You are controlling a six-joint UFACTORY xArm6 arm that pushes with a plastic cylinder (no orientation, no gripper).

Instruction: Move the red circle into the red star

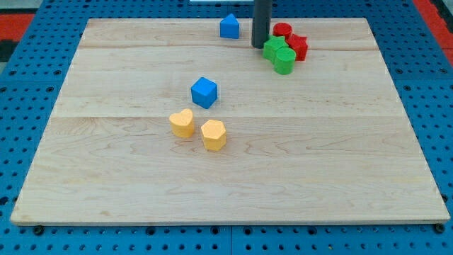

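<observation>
Red circle [282,30] is sitting against the red star [297,47] already, so little is remaining; the rod's tip [260,45] is resting just left, no gripper showing.

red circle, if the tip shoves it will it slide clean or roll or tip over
The red circle looks squat and flat-bottomed, so it will probably slide, not roll or tip. It sits packed against the red star and green blocks, so they would likely shift too. My tip is just left of it.
</observation>
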